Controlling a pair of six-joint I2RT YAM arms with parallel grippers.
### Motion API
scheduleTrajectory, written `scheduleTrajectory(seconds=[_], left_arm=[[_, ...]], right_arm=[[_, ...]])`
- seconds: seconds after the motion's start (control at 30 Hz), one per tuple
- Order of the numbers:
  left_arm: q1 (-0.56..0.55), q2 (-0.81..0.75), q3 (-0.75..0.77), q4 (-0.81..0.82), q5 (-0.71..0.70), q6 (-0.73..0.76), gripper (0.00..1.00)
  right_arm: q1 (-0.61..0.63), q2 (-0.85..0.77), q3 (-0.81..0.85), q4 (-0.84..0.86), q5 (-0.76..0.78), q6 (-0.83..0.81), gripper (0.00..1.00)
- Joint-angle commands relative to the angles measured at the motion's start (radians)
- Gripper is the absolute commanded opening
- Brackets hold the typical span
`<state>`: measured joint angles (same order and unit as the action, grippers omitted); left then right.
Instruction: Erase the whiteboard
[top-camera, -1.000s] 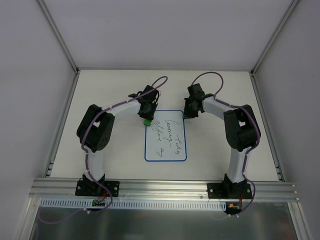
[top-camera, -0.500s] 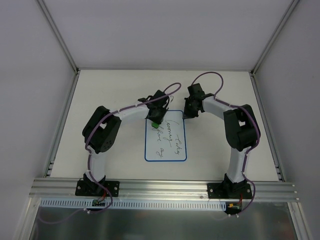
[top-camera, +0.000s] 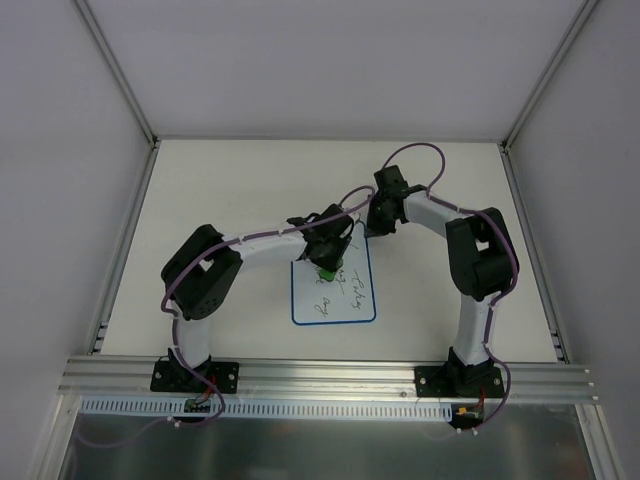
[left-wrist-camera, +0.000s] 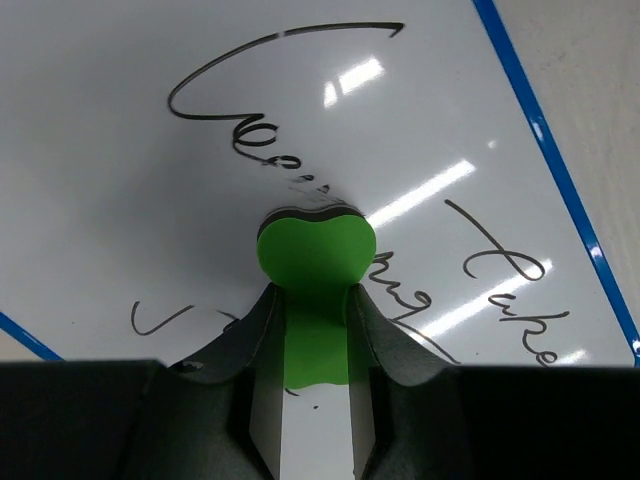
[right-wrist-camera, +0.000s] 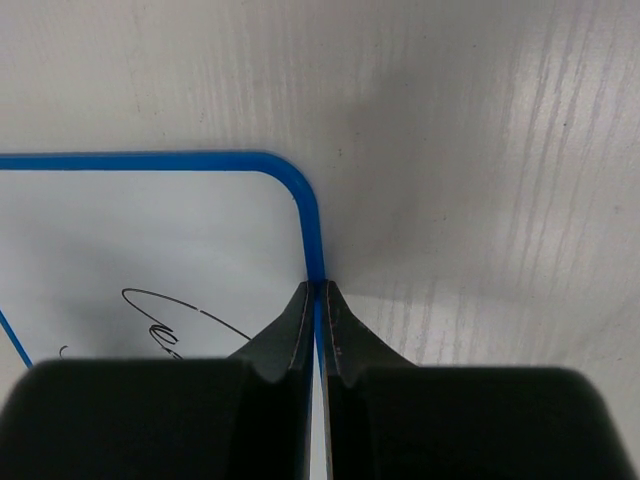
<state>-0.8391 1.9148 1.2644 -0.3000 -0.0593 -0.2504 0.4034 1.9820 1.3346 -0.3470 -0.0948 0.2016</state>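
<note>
Your part-closed left gripper (left-wrist-camera: 313, 300) is clamping the green eraser (left-wrist-camera: 315, 245) down on the whiteboard (top-camera: 357, 312) flat on the table (top-camera: 210, 190) — script (left-wrist-camera: 268, 160) is lying ahead of it — while your shut right gripper (right-wrist-camera: 318, 292) is pressing the board's far-right corner.

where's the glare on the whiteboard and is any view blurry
Left wrist view: bright streaks of glare across the whiteboard, writing sharp. Right wrist view: no glare, a soft shadow on the table by the board's corner. Top view: even light.

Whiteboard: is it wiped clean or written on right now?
Written on. The whiteboard shows dark handwriting on both sides of the green eraser gripped by the left end effector.
</note>
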Motion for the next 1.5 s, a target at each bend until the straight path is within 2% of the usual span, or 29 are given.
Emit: scheduleTrajectory(seconds=[0.0, 0.13, 0.33, 0.53, 0.73, 0.83, 0.97, 1.1, 1.23, 1.3, 1.47], left_arm=[[0.084, 0.015, -0.043, -0.179, -0.057, -0.04, 0.0], [0.178, 0.032, 0.022, -0.189, -0.112, 0.043, 0.0], [0.222, 0.093, 0.125, -0.197, -0.125, 0.138, 0.0], [0.213, 0.109, 0.063, -0.199, -0.021, 0.096, 0.0], [0.111, 0.007, -0.098, -0.197, 0.038, 0.031, 0.0], [0.017, -0.043, -0.155, -0.197, 0.056, -0.003, 0.0], [-0.13, -0.088, -0.189, -0.197, 0.084, -0.024, 0.0], [-0.227, -0.092, -0.181, -0.195, 0.095, -0.023, 0.0], [-0.247, -0.08, -0.154, -0.194, 0.079, -0.038, 0.0], [-0.244, -0.079, -0.148, -0.195, 0.024, -0.043, 0.0], [-0.145, -0.095, -0.166, -0.197, -0.031, -0.072, 0.0]], right_arm=[[-0.005, 0.067, -0.011, -0.04, 0.063, -0.005, 0.0], [-0.006, 0.071, -0.008, -0.044, 0.067, -0.007, 0.0], [-0.008, 0.072, -0.006, -0.044, 0.069, -0.007, 0.0], [-0.012, 0.074, -0.005, -0.05, 0.069, -0.002, 0.0], [-0.012, 0.074, -0.003, -0.05, 0.075, 0.005, 0.0], [-0.011, 0.074, 0.0, -0.05, 0.081, 0.013, 0.0], [-0.012, 0.074, -0.002, -0.047, 0.083, 0.016, 0.0], [-0.011, 0.072, -0.002, -0.047, 0.084, 0.019, 0.0], [-0.012, 0.072, -0.003, -0.047, 0.084, 0.019, 0.0], [-0.011, 0.074, -0.002, -0.047, 0.083, 0.019, 0.0], [-0.012, 0.074, -0.002, -0.049, 0.083, 0.016, 0.0]])
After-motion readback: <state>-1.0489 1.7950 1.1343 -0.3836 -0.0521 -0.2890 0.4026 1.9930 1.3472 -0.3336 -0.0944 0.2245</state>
